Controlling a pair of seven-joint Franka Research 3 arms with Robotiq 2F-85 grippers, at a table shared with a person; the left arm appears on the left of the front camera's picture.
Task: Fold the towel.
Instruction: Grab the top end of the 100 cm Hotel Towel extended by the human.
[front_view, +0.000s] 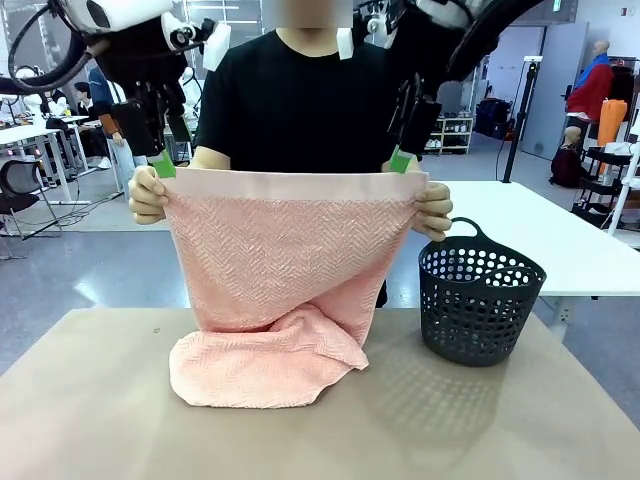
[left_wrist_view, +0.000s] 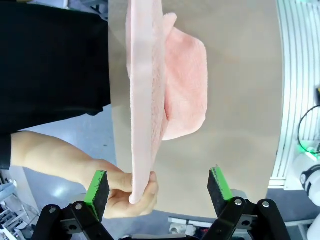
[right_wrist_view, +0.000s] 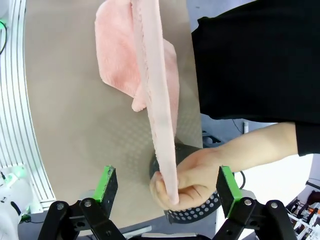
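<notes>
Person (front_view: 300, 90) in a black shirt stands at the far side of the table (front_view: 90, 400) and holds the towel (front_view: 285, 250) up by both top corners. One hand (front_view: 148, 195) is at picture left, the other hand (front_view: 435, 208) at picture right. The towel is salmon pink with a herringbone weave. Its plain hem band (front_view: 295, 183) runs along the top edge, stretched flat between the hands. The lower end lies on the table, bunched and lapped over itself on the robot's side. A dark basket (front_view: 478, 295) with a perforated wall and a loop handle stands on the table to the robot's right of the towel, near it but apart.

The left gripper (front_view: 165, 160) hangs over the picture-left corner, a green pad just beside that hand. In the left wrist view its fingers are spread wide with pads (left_wrist_view: 97, 187) on either side of the held corner. Hand and towel edge sit between them, closer to one pad, and nothing is pinched.

The right gripper (front_view: 402, 155) hangs over the other corner, its pad at the hem band's end. In the right wrist view it is also spread wide, pads (right_wrist_view: 227, 184) flanking the hand that grips the corner. There is a clear gap from the towel edge to the far pad. The basket rim shows under the hand.
</notes>
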